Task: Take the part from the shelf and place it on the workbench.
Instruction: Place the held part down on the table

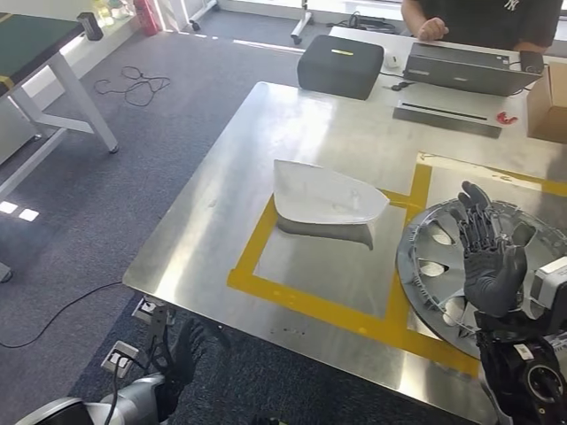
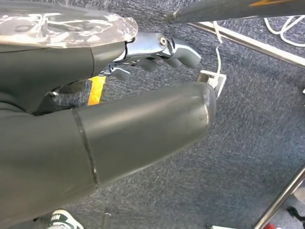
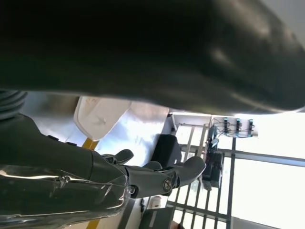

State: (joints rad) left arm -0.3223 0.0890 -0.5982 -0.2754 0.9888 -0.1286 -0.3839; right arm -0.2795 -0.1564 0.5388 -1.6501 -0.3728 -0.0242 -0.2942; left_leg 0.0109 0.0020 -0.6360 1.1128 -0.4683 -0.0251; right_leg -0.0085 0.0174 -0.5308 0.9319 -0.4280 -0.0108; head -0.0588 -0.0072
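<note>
On the metal workbench [image 1: 267,133], a white moulded part [image 1: 328,197] lies inside a yellow-taped rectangle. The right wrist view also catches the white part [image 3: 98,114]. To its right, a silver wheel cover [image 1: 431,257] lies flat in the neighbouring taped field. My right hand [image 1: 485,252] is raised over the wheel cover with its fingers [image 3: 158,176] stretched out and apart, holding nothing. My left hand [image 1: 183,354] hangs below the bench's near edge over the carpet. Its thumb [image 2: 144,124] and fingers [image 2: 162,50] are extended and hold nothing.
At the bench's far side are a black case [image 1: 339,64], a laptop [image 1: 464,69] and a cardboard box [image 1: 548,102], with a person [image 1: 481,18] seated behind them. A white-legged table [image 1: 40,53] stands at the left. Cables [image 1: 134,84] lie on the carpet.
</note>
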